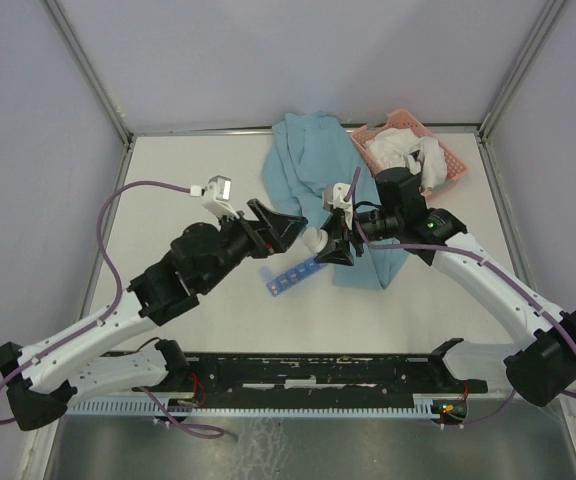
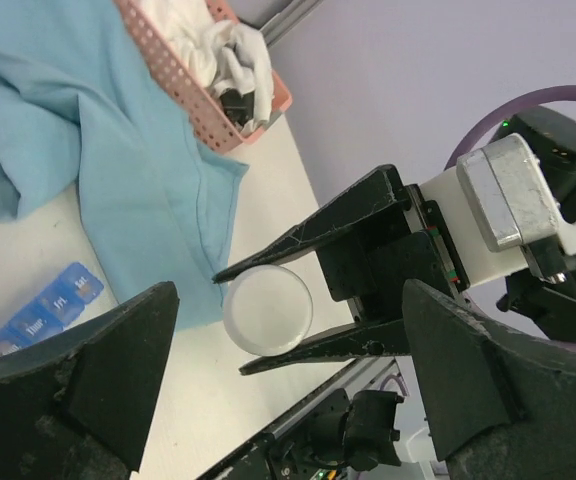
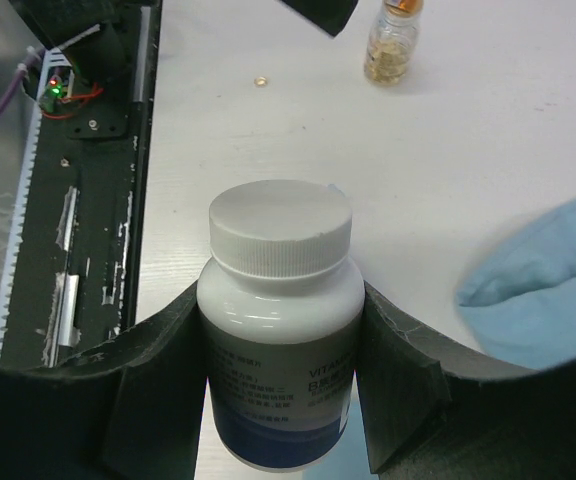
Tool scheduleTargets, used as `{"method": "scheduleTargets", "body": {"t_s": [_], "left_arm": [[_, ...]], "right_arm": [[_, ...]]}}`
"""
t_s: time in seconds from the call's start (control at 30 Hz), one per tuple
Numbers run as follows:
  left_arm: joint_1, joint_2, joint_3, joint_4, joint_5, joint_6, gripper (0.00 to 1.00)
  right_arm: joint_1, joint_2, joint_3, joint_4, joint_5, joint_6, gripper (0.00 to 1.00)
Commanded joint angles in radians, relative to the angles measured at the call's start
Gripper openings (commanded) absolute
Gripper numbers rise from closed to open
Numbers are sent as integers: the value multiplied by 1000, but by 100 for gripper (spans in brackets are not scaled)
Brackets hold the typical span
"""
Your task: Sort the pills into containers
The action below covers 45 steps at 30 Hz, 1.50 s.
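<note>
My right gripper point(image 1: 334, 246) is shut on a white pill bottle point(image 3: 279, 320) with a white screw cap on it, held on its side above the table. The bottle's cap point(image 2: 268, 308) faces my left gripper point(image 1: 293, 231), which is open and empty just short of it. The blue organiser strip of containers point(image 1: 290, 276) lies on the table below both grippers, the lid at its left end open; it also shows in the left wrist view point(image 2: 40, 312). One tiny tan pill point(image 3: 261, 80) lies loose on the table. A small glass vial point(image 3: 392, 45) with yellowish contents stands near it.
A blue cloth point(image 1: 308, 160) is spread at the back centre under the right arm. A pink mesh basket point(image 1: 446, 152) with white cloth stands at the back right. A black rail point(image 1: 318, 365) runs along the near table edge.
</note>
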Motion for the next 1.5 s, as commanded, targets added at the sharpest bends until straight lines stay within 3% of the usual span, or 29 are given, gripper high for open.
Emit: {"method": "scheduleTargets", "body": {"t_s": [0.0,0.27,0.7,1.13,1.47], "left_arm": [[-107,101,121,-143,-267,-103,96],[-134,219,179,-143,-283,-104,85],[-143,269,189,-104,-226,-115,66],[-155,270,168,-96,-196,-136,62],[-157,265,150,-77,-170,-115,40]], "right_arm": [[11,-25,43,-1,74,-51,9],[14,-21,45,-7,75,-57,9],[15,-15,45,-10,72,-58,9],[15,0,58,-16,80,-43,9],[16,11,65,-21,68,-30,9]]}}
